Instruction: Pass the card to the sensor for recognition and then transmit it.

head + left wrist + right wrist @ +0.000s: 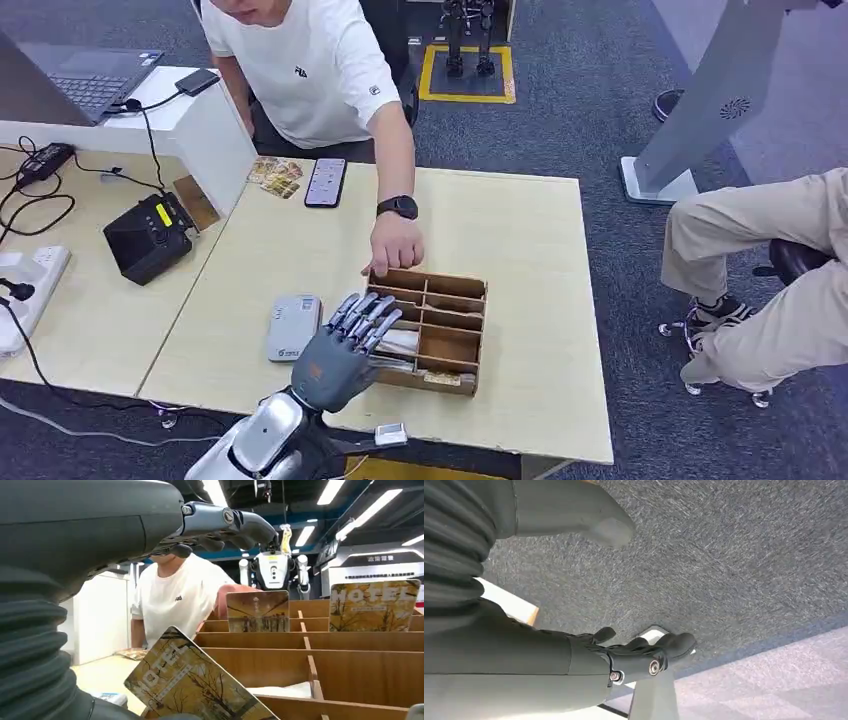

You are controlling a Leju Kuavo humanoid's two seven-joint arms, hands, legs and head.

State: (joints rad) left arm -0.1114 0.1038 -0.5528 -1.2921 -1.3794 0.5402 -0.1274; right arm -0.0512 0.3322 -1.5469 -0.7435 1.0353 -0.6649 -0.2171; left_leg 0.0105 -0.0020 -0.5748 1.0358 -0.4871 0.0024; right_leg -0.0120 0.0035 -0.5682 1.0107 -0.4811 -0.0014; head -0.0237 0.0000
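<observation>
Table (520,215) carries a wooden tray (436,330). Left hand (345,345), fingers spread, holds nothing over its near edge. Person's hand (396,244) touches the far rim; sensor (294,326) lies just left.

We see the divided tray (440,330) on the bench (520,250), with the sensor (294,327) just to its left. Our left hand (345,345) hovers between them, over the tray's left edge. A person's hand (396,244) touches its far rim. A phone (325,182) lies farther back.
</observation>
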